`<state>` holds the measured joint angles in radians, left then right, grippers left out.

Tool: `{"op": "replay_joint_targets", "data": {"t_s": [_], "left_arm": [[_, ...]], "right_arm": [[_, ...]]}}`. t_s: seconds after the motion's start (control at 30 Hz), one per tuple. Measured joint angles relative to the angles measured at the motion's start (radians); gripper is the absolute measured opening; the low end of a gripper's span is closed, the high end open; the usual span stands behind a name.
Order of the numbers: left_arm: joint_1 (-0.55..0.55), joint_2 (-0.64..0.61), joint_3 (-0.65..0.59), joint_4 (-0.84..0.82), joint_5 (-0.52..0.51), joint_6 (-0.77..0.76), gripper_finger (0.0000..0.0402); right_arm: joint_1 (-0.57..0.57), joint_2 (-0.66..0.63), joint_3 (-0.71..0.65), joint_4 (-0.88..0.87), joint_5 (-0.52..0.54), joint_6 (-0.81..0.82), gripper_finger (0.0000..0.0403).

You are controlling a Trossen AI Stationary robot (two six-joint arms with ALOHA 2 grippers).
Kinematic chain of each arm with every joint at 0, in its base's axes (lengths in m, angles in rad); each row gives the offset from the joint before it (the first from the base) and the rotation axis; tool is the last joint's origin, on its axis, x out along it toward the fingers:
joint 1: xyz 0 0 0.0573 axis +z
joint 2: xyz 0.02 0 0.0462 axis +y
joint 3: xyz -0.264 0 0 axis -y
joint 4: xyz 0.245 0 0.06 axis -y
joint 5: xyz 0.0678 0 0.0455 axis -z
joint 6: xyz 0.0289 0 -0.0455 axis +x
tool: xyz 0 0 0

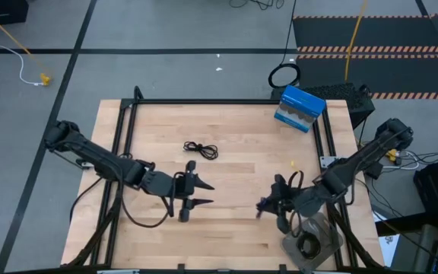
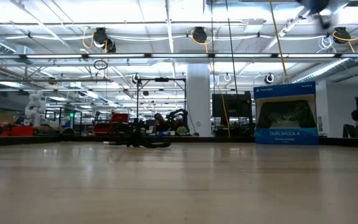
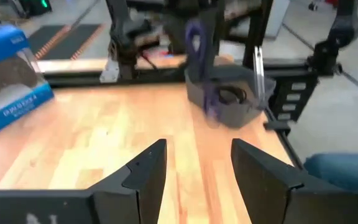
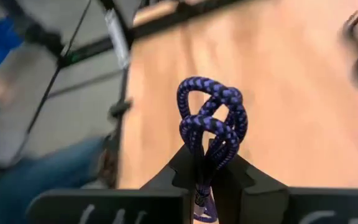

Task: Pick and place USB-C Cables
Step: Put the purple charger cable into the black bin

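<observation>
My right gripper (image 4: 207, 167) is shut on the blue-purple braided USB-C cable (image 4: 213, 118), a small knotted coil. In the high view this gripper (image 1: 265, 205) hovers over the table's right near part, beside a grey bin (image 1: 310, 245). One black USB-C cable (image 1: 201, 149) lies flat on the wood at mid-table and also shows in the low view (image 2: 138, 140). Another black coil (image 3: 232, 96) lies inside the grey bin (image 3: 241, 115). My left gripper (image 1: 204, 193) is open over the table's near middle, pointing right, holding nothing (image 3: 197, 168). My right gripper pinches the blue-purple coil by its bundled lower end (image 4: 205, 154) between the two fingers. The looped part (image 4: 211, 102) sticks out past the fingertips. The coil appears lifted clear of the table.
A blue DualShock 4 box (image 1: 299, 109) stands at the table's far right corner (image 2: 284, 115). A large black ring-shaped cable loop (image 1: 284, 76) lies on the floor beyond the far edge. A black frame (image 1: 204, 101) borders the table. Bare wood lies between the two grippers.
</observation>
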<state>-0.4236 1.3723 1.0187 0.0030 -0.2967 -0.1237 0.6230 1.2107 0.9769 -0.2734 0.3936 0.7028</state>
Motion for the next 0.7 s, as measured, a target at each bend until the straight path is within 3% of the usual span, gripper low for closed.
{"op": "replay_joint_targets", "data": {"t_s": [0.37,0.7], "left_arm": [[-0.004,0.001,0.000,-0.031,0.000,-0.013,0.0182],[-0.004,0.001,0.000,-0.034,0.000,-0.016,0.0182]], "right_arm": [[0.022,0.005,0.251,-0.443,-0.354,0.275,0.0020],[0.064,0.005,0.292,-0.671,-0.608,0.601,0.0020]]}}
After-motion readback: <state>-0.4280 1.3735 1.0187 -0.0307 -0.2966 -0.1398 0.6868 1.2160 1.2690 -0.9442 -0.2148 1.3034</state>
